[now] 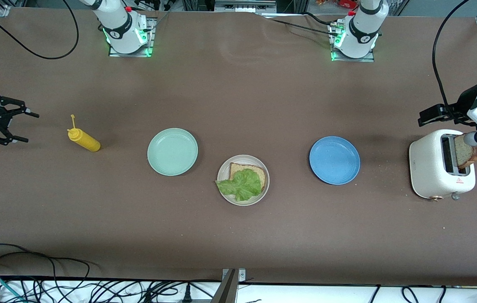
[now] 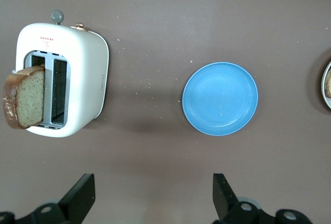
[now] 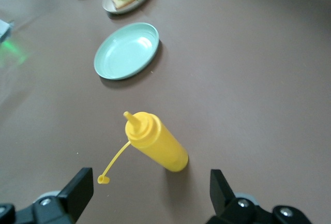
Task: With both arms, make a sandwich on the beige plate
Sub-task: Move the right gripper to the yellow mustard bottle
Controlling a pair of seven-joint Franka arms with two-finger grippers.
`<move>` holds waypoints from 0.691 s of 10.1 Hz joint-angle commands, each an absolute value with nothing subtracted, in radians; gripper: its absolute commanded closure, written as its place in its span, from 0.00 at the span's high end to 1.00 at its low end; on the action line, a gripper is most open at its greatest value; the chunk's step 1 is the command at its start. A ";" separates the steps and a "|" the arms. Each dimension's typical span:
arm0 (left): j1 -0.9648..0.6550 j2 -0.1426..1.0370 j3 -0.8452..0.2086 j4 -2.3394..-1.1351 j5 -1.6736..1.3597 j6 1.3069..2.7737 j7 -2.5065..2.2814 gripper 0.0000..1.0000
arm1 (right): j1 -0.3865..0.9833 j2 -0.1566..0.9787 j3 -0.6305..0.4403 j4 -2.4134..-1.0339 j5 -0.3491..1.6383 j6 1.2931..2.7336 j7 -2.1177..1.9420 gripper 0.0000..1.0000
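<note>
beige plate (image 1: 224, 190), bread (image 1: 244, 170), lettuce (image 1: 241, 185)

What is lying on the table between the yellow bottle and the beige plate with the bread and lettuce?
In the front view, only the mint-green plate lies between the yellow bottle and the beige plate; it carries nothing.

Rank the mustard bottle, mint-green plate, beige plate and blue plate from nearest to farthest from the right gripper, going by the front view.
From the right gripper, open at the right arm's table end:
1. Mustard bottle, beside the gripper.
2. Mint-green plate, next along.
3. Beige plate, mid-table, holding bread and lettuce.
4. Blue plate, toward the left arm's end.
</note>
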State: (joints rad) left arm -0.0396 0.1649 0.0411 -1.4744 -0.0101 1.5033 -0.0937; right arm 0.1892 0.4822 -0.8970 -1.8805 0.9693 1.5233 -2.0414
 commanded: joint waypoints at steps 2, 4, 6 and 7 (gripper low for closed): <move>-0.040 0.167 0.043 -1.471 -0.014 1.509 -0.080 1.00 | 0.103 0.605 -0.881 -1.934 1.138 1.372 -2.314 1.00; -0.040 0.169 0.043 -1.471 -0.014 1.509 -0.080 1.00 | 0.061 0.698 -0.865 -1.925 1.211 1.313 -2.394 1.00; -0.041 0.163 0.043 -1.471 -0.014 1.503 -0.089 1.00 | -0.013 0.747 -0.783 -1.916 1.271 1.287 -2.419 1.00; -0.041 0.163 0.043 -1.470 -0.014 1.503 -0.089 1.00 | -0.056 0.749 -0.717 -1.913 1.276 1.292 -2.418 1.00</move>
State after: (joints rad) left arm -0.0393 0.1682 0.0412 -1.4744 -0.0101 1.5045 -0.0938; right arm 0.0082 0.7307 -0.7901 -1.9394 1.2517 1.3188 -2.4031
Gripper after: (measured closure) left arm 0.000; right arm 0.000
